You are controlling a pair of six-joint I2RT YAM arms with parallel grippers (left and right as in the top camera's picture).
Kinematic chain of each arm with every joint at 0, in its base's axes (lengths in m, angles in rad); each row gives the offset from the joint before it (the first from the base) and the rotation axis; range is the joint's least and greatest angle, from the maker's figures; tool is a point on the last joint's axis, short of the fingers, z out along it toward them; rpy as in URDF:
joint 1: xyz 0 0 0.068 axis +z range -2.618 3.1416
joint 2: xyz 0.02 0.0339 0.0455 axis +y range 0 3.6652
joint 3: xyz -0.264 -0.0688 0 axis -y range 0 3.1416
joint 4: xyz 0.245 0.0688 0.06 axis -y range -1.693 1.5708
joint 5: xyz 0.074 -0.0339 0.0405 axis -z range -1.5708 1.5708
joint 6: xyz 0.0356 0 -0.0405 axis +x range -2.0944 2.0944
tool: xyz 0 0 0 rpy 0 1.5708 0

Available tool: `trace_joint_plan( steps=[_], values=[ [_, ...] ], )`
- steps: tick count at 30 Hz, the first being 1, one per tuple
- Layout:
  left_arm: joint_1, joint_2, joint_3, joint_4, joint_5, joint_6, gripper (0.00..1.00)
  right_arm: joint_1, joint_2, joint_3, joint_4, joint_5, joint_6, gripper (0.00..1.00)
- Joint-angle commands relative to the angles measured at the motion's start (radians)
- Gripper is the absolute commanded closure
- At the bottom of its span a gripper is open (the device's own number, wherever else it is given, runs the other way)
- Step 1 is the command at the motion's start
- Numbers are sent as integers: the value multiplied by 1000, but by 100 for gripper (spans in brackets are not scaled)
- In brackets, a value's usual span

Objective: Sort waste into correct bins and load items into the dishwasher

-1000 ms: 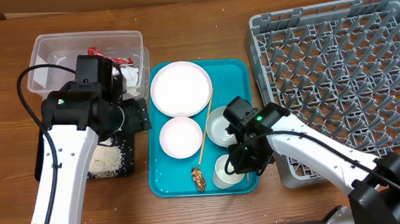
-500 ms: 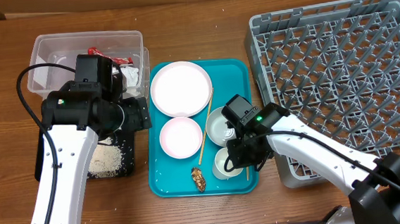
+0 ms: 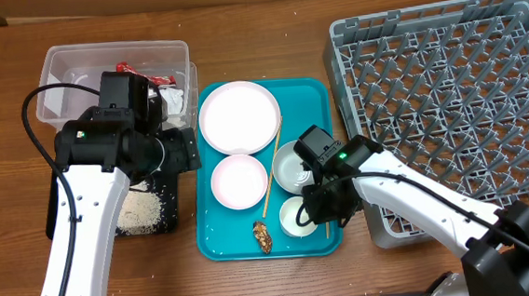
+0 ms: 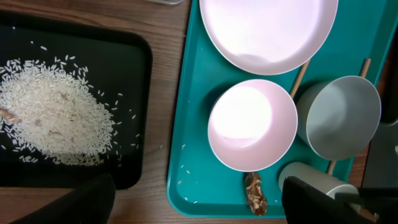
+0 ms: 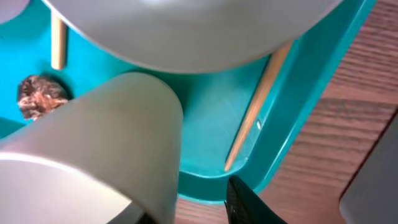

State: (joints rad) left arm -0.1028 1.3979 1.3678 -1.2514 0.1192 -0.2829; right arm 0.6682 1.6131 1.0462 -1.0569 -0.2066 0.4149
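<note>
From overhead the right arm [image 3: 378, 173] covers part of the white cup [image 3: 295, 217], and the left arm [image 3: 106, 150] hides much of the black tray [image 3: 169, 206]. In the right wrist view the cup is a blur, cut by the lower edge, and a bowl [image 5: 186, 31] runs off the top. The plate [image 4: 267, 31] is cut by the left wrist view's top edge

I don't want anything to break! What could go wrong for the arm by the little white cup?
The cup sits close to the grey bowl, with a chopstick beside it, so the right gripper could bump either. The cup might also tip over on the teal tray; I can't tell if it's firmly held.
</note>
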Motion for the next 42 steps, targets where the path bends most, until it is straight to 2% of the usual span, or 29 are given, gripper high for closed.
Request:
trace_joint_plan(
  steps=[1,9,16,17,18,22,29,34,35,37,39,40,42],
  values=[
    [4,-5,13,6,12,-10,11,2,-52,85,-49,-15,-26,67],
    [2,-5,13,10,59,-6,10,-18,-193,207,-143,12,-52,67],
    [-84,5,8,17,141,67,12,-180,-332,219,-180,53,-48,66],
    [-109,13,6,18,140,72,12,-215,-346,219,-185,55,-48,63],
    [-144,24,5,18,141,82,13,-263,-361,219,-193,60,-48,54],
    [-256,74,0,17,141,97,13,-407,-379,219,-218,64,-49,40],
    [-444,229,0,23,141,103,13,-553,-376,218,-249,64,-103,32],
    [-543,361,0,36,141,95,20,-570,-376,218,-255,73,-109,30],
    [-558,387,0,41,141,95,22,-570,-376,218,-255,73,-109,29],
    [-579,431,0,45,140,96,38,-570,-376,218,-256,75,-109,29],
    [-584,463,0,48,132,96,65,-570,-376,218,-259,75,-109,29],
    [-584,474,0,53,132,96,74,-570,-376,218,-261,75,-109,29],
    [-575,481,0,65,132,95,81,-570,-376,218,-264,75,-109,29]
  ],
)
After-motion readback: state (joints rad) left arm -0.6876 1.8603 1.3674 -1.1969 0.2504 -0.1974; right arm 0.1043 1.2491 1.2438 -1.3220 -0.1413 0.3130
